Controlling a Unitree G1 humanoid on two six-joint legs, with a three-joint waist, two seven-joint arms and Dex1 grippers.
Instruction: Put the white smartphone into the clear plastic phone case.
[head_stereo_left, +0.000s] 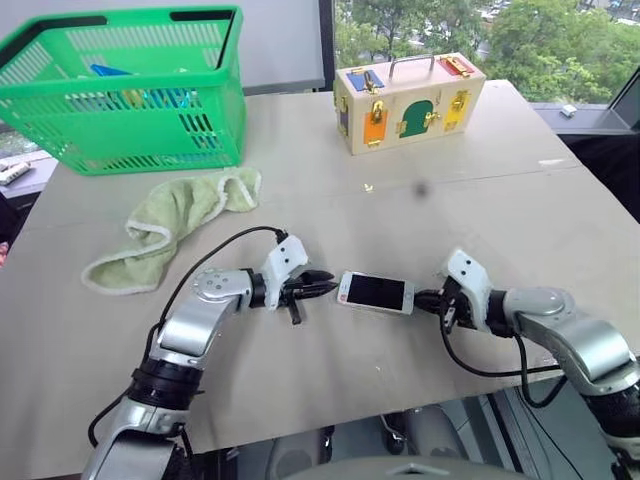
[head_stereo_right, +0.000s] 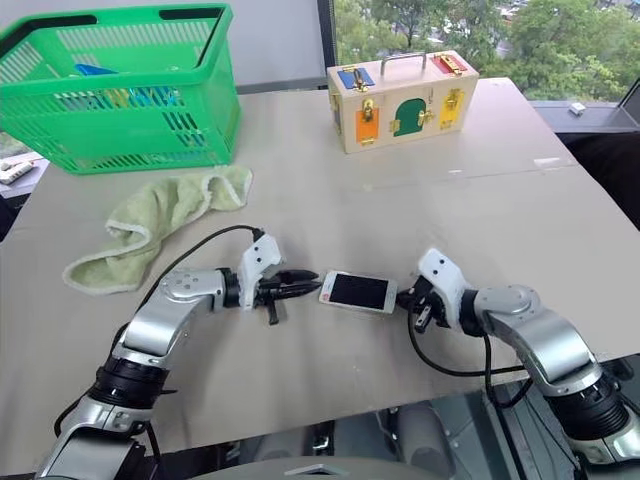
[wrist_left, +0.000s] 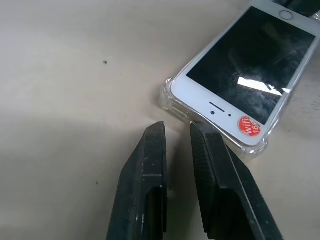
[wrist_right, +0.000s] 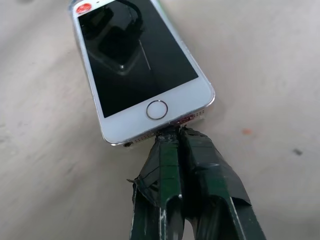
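- While the white smartphone (head_stereo_left: 376, 292) lies screen-up on the table (head_stereo_left: 480, 190) near its front edge, its earpiece end sits seated in the clear plastic phone case (wrist_left: 170, 100); the home-button end looks not yet pressed home, though the case there is hard to make out
- Step in hand, by my reading: the final seating, with the phone pinched lengthwise between the two arms
- Right gripper (wrist_right: 172, 131): fingers closed together, tips butted against the phone's bottom edge below the home button
- Left gripper (wrist_left: 177, 127): narrow gap, nothing held, tips just beside the cased corner
- Next move likely calls for a level push from the right while the left braces the case, or the shell will slide
- Case: thin, glinting, bumpered rounded corners
- Phone: glossy dark glass, white bezel, pale metal rim, red sticker by the earpiece
- Table: matte, pale, smooth
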